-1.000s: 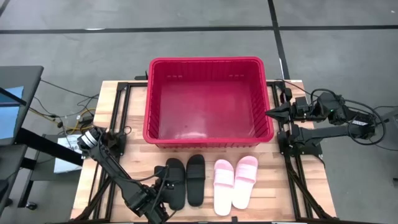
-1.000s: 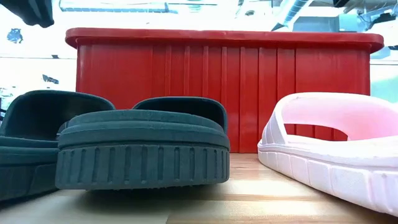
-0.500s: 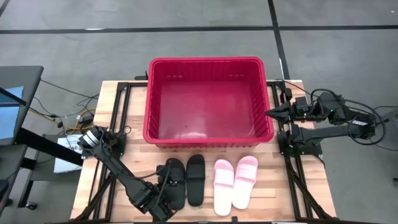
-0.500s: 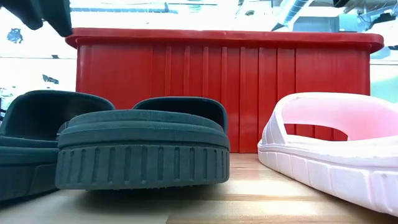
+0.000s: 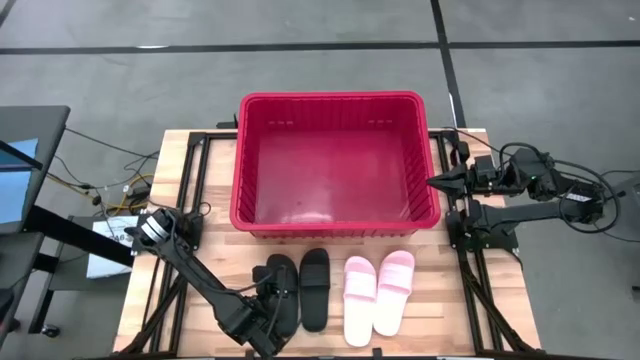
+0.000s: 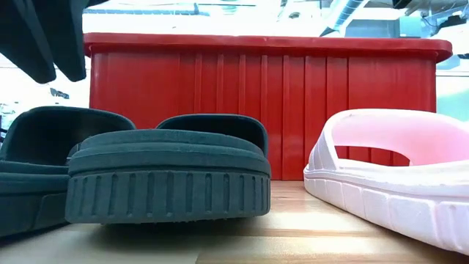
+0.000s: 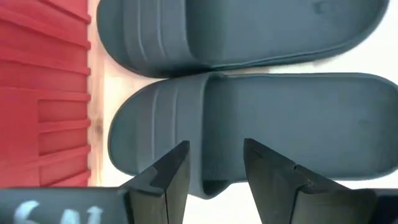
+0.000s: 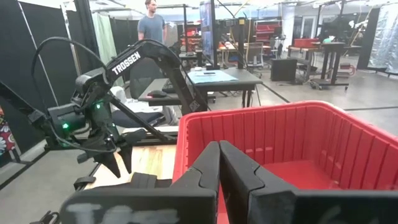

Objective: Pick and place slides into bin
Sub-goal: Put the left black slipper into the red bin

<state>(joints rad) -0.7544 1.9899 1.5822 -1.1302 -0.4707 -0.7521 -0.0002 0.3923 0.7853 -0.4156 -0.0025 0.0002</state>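
Note:
Two black slides [image 5: 283,290] [image 5: 314,288] and two pink slides [image 5: 360,298] [image 5: 393,290] lie side by side, soles down, on the wooden table in front of the red bin [image 5: 335,215]. My left gripper [image 5: 270,305] hangs open, slanting down over the left black slide [image 7: 261,118]. Its two fingers [image 6: 44,40] stand a little above that slide [image 6: 44,158] and touch nothing. My right gripper [image 5: 432,182] waits shut at the bin's right side, well above the rim.
The second black slide [image 7: 249,31] lies close beside the one under my left gripper. The bin's near wall [image 6: 264,95] stands just behind all the slides. Bare wood shows at the near edge [image 6: 293,242]. A person [image 8: 151,25] stands far off in the room.
My left gripper has come down and moved toward the left black slide. In the low view its fingers have dropped into the picture from the top left. The slides and the bin have stayed where they were.

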